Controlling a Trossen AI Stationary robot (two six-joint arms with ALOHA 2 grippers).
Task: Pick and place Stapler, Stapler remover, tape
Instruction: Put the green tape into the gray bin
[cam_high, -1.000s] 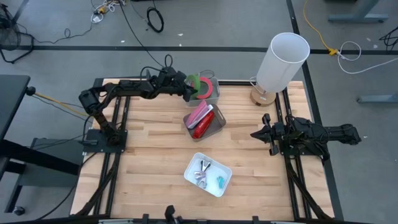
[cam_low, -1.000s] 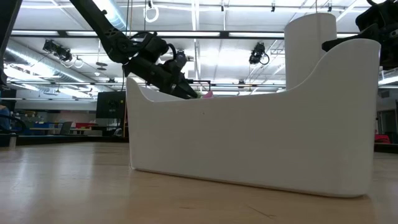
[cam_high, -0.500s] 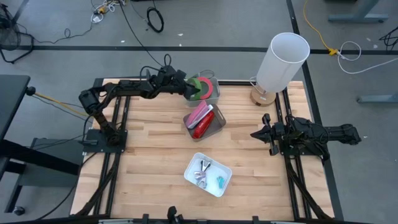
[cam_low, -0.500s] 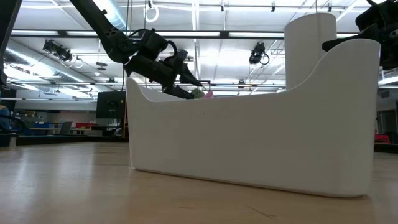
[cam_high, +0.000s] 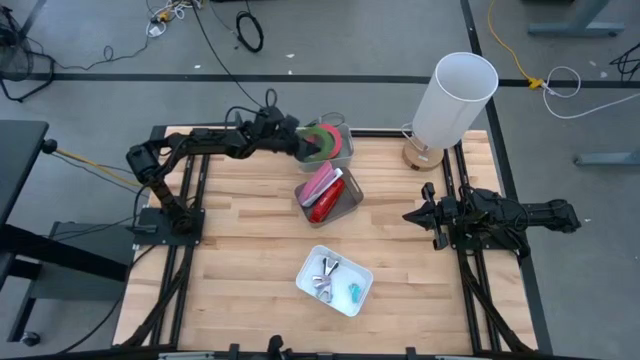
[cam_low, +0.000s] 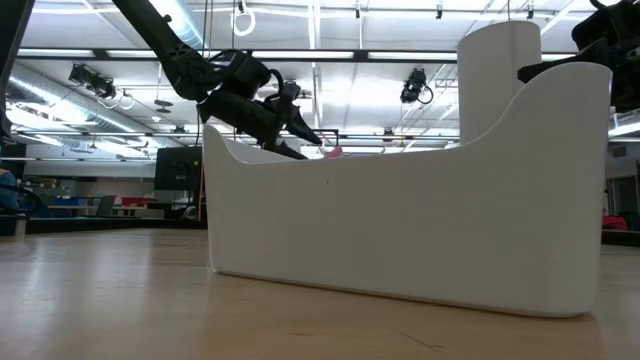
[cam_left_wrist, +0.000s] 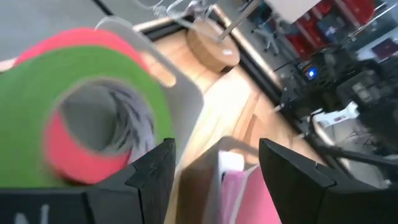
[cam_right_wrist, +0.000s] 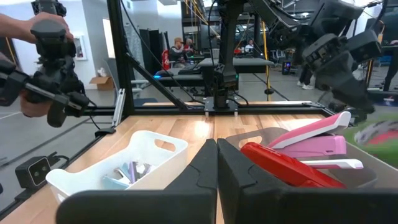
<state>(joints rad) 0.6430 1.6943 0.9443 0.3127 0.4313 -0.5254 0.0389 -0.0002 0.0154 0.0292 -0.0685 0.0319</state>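
Three containers sit on the wooden table (cam_high: 240, 250): a grey bin (cam_high: 343, 140) at the far edge holding the tape rolls, a second grey bin (cam_high: 350, 205) just nearer holding a pink stapler (cam_high: 320, 183) and a red stapler (cam_high: 325, 203) side by side, and a white tray (cam_high: 358, 291) toward the near edge with small metal staple removers (cam_high: 326, 278) inside. Left gripper (cam_high: 300, 147) is at the left rim of the far bin, fingers spread apart, nothing between them; left wrist view shows the green tape roll (cam_left_wrist: 81, 106) lying on a red-pink roll (cam_left_wrist: 74, 158) just ahead of the fingers (cam_left_wrist: 152, 177), released into the bin. From above the green roll (cam_high: 322, 136) overlaps the red-pink roll (cam_high: 338, 147). Right gripper (cam_high: 415, 215) is parked near the table's right edge, well apart from all bins, fingers closed together and empty, seen pressed shut in the right wrist view (cam_right_wrist: 216, 163). White cylindrical lamp (cam_high: 455, 100) stands at the far right corner on a round wooden base (cam_high: 418, 155). A person's hand (cam_right_wrist: 25, 28) shows in the room beyond the table in the right wrist view.
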